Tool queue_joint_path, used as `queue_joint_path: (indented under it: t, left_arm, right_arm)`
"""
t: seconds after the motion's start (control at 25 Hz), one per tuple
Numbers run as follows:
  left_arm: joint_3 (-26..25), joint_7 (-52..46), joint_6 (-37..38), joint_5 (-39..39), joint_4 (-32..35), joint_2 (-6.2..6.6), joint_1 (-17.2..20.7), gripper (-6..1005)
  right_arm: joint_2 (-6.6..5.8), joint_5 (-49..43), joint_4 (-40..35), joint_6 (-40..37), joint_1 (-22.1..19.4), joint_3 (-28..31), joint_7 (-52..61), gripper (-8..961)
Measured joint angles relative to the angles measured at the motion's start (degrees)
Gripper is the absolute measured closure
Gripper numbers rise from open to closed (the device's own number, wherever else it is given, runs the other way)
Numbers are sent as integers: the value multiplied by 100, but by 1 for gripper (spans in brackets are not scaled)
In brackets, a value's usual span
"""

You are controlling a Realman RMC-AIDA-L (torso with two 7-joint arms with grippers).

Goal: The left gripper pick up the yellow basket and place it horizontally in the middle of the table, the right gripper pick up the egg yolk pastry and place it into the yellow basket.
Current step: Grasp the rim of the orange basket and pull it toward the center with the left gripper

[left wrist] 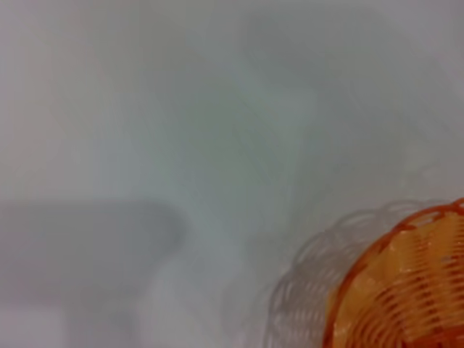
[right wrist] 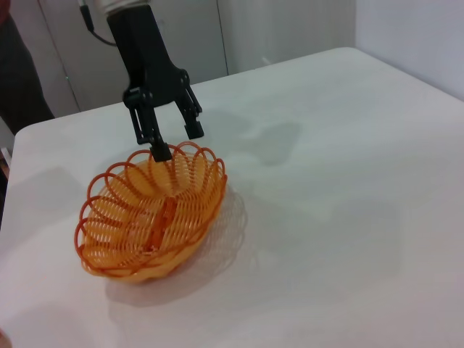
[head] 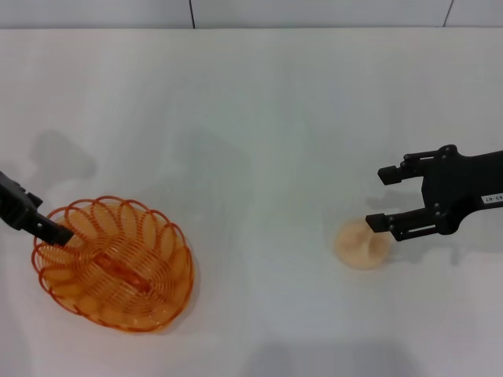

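Observation:
The yellow basket (head: 114, 267) sits on the white table (head: 259, 118) at the front left; it also shows in the right wrist view (right wrist: 152, 217) and partly in the left wrist view (left wrist: 406, 290). My left gripper (head: 51, 224) is at the basket's far-left rim. In the right wrist view the left gripper (right wrist: 177, 143) is open, one finger at the rim and the other outside it. The egg yolk pastry (head: 360, 245) lies on the table at the right. My right gripper (head: 385, 199) is open and empty, just beside and above the pastry.
The table's far edge meets a grey wall (head: 314, 12). In the right wrist view grey cabinet doors (right wrist: 188, 36) stand beyond the table's edge.

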Motion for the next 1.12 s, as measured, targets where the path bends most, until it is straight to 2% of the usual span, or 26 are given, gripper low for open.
queue_joint_path:
  t: [0.36, 0.56, 1.0, 1.12]
  left_arm:
    - [-1, 86, -250, 4, -320, -91, -74, 120]
    - [-3, 120, -228, 1, -336, -133, -69, 278]
    - [-4, 149, -242, 4, -389, -157, -41, 303]
    - [-3, 144, -261, 7, -395, -157, -39, 340]
  right_arm:
    - [0, 11, 8, 4, 12, 0, 2, 185]
    - [0, 11, 15, 10, 13, 0, 1, 184]
    - [0, 11, 18, 29, 13, 11, -1, 185]
    - [0, 11, 18, 32, 13, 8, -1, 184]
